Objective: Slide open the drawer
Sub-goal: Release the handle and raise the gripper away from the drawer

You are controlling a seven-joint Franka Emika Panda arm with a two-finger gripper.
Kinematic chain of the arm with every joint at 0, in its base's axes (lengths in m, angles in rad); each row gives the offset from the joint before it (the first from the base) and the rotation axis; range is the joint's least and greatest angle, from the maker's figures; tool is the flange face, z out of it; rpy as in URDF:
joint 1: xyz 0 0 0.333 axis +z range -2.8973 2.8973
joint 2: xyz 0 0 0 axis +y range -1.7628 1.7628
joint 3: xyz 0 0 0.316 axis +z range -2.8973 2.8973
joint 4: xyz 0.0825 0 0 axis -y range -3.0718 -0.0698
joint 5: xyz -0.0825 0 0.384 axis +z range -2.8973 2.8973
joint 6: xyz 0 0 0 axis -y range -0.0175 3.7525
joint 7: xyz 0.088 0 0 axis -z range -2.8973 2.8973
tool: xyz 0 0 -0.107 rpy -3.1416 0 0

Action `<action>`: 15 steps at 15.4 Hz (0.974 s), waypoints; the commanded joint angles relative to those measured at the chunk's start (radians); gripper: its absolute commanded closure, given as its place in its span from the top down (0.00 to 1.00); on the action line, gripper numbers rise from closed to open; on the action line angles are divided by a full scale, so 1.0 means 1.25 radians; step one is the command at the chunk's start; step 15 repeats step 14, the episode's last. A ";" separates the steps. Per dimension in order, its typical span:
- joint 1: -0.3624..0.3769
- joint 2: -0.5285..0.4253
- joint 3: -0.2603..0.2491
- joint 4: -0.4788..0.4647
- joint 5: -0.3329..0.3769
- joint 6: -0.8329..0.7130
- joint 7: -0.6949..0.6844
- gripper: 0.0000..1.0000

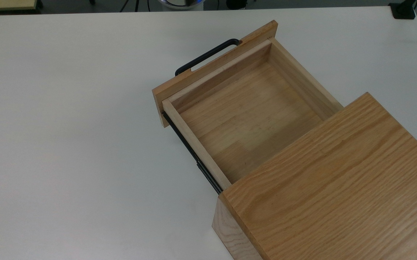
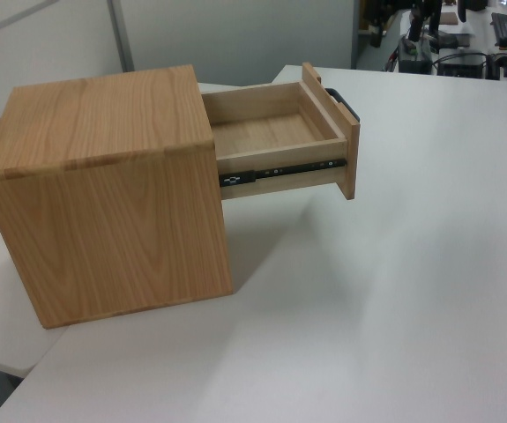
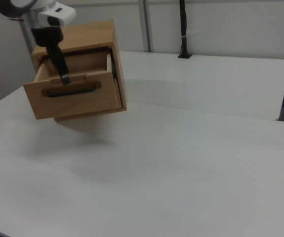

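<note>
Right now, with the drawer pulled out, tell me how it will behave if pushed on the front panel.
The drawer rides on black side rails, so it would probably slide straight back into the wooden casing. It looks like rigid wood and unlikely to flex. It holds nothing, so likely moves easily.

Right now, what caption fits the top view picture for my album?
Wooden drawer pulled out of its box casing, nothing inside it, black handle free, on a white table.
</note>
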 commanded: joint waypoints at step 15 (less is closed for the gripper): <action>0.045 0.004 -0.055 -0.032 -0.052 -0.007 -0.588 1.00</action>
